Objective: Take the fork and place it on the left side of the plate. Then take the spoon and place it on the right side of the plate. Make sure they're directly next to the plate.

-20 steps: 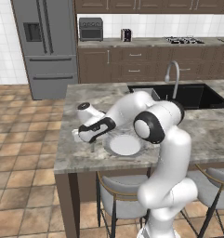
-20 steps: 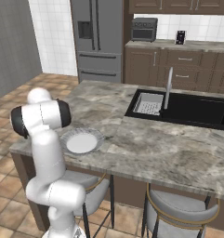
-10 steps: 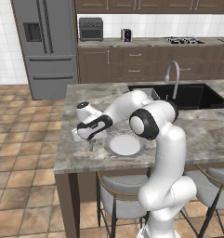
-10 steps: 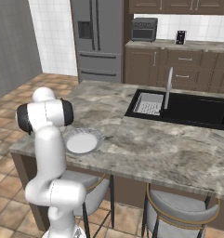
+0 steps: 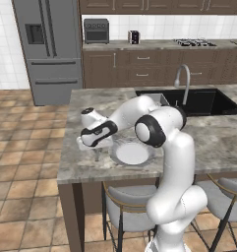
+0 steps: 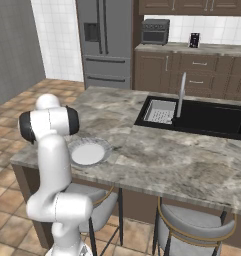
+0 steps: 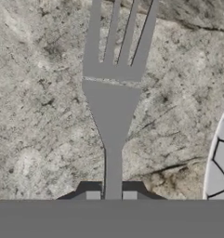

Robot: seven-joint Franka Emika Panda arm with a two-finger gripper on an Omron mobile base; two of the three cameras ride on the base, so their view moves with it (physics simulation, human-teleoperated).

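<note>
Holding the fork [image 7: 112, 111] by its handle between nearly shut jaws, the gripper [image 7: 111, 194] sits low over the counter [image 7: 39, 116], the plate [image 7: 220, 162] rim just beside it; release looks near, and the spoon remains

We see a grey-brown marbled island counter [image 6: 157, 155] w/ a black sink [image 6: 207, 117] sunk into its far side. On the near-left part sits 1 round plate [image 6: 88, 151], grey rim, white centre. The fork [image 7: 112, 111] is held just above the stone just beside it.
</note>
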